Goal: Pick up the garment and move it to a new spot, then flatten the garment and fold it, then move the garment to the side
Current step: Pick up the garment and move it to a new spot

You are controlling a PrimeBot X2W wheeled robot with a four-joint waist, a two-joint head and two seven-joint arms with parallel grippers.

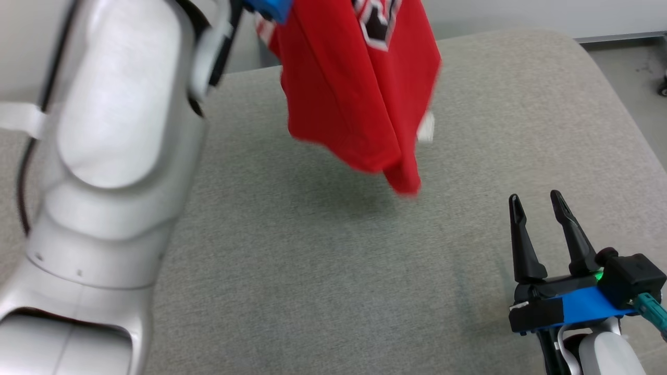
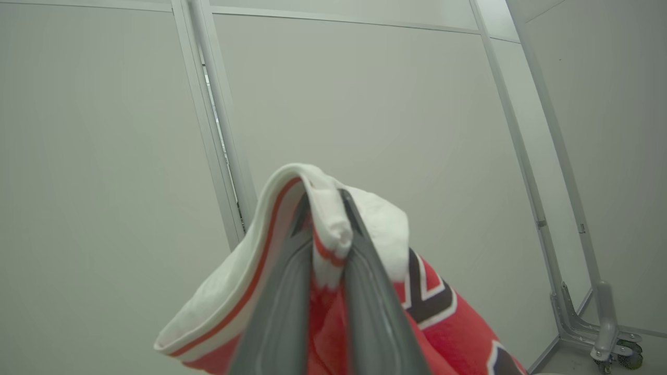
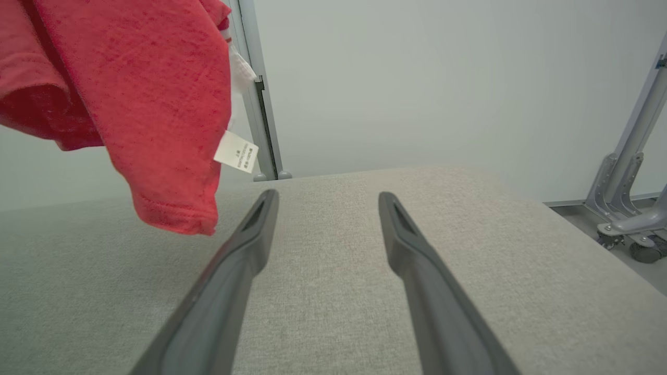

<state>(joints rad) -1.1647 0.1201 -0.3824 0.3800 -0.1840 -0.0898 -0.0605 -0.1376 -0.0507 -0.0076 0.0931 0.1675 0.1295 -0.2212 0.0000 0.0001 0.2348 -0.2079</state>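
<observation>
We hold the red garment in the air above the far half of the counter. It hangs clear of the surface, its lowest corner pointing toward the counter's middle. Our left gripper is clamped on it, the two fingers pinching a bunch of the white striped trim at the garment's edge. Our right gripper sits over the counter's near right part, jaws spread wide and holding nothing.

We judge this to be the carry to a new spot. To do it well, we should move the left arm gently, because the hanging cloth looks blurred and may be swinging. The pinch holds only a small bunch of trim, so a jerk could pull it free.

We should aim for the counter's middle, which leaves room on every side for flattening and folding. We lower until the bottom hem touches the counter first, then draw the gripper along the counter so the cloth lays out instead of piling up. The free gripper could take the hanging hem near the care label to spread it.
</observation>
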